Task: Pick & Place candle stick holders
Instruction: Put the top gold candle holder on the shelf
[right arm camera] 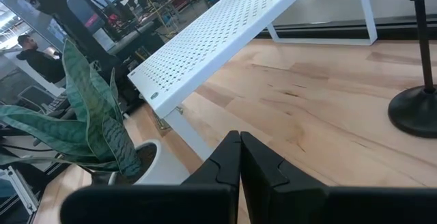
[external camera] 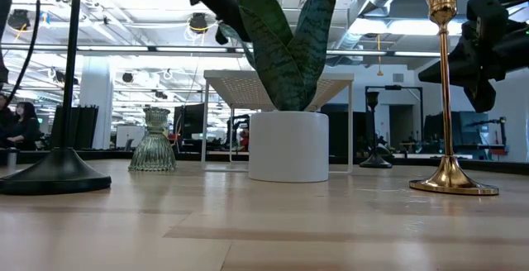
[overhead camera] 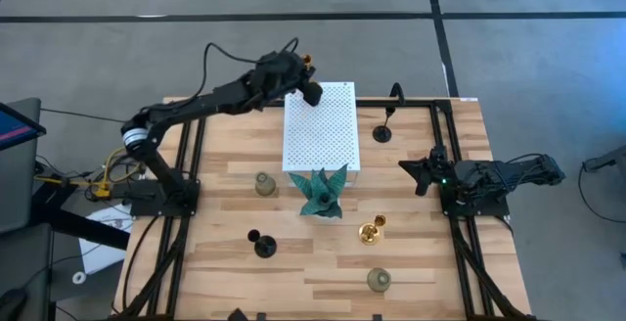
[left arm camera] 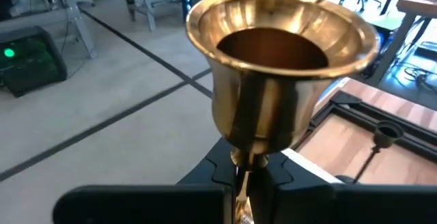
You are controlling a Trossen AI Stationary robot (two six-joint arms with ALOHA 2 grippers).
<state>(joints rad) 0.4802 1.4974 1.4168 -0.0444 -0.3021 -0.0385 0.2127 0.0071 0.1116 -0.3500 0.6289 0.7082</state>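
gold holder pinched high at the far left corner of the rack

the left gripper (overhead camera: 309, 90) hangs over the far left corner of the white perforated rack (overhead camera: 323, 130), jaws pinching the stem of a gold candle stick holder (left arm camera: 280, 67) just below its cup; the cup stands upright above the jaws in the left wrist view.

the second gold holder (overhead camera: 371, 230) stands on the wooden surface (overhead camera: 411, 252), near and right of the potted plant (overhead camera: 321, 192), which sits just at the rack's near edge. one black holder (overhead camera: 383, 125) stands just right of the rack, toward the far side; the other black holder (overhead camera: 263, 246) stands on the near left. one grey-green glass holder (overhead camera: 264, 184) stands left of the plant, the other glass holder (overhead camera: 379, 280) close to the near edge, right of centre.

the right gripper (overhead camera: 415, 171) waits at the right side of the surface, pointing toward the rack, jaws pressed together with nothing between them.
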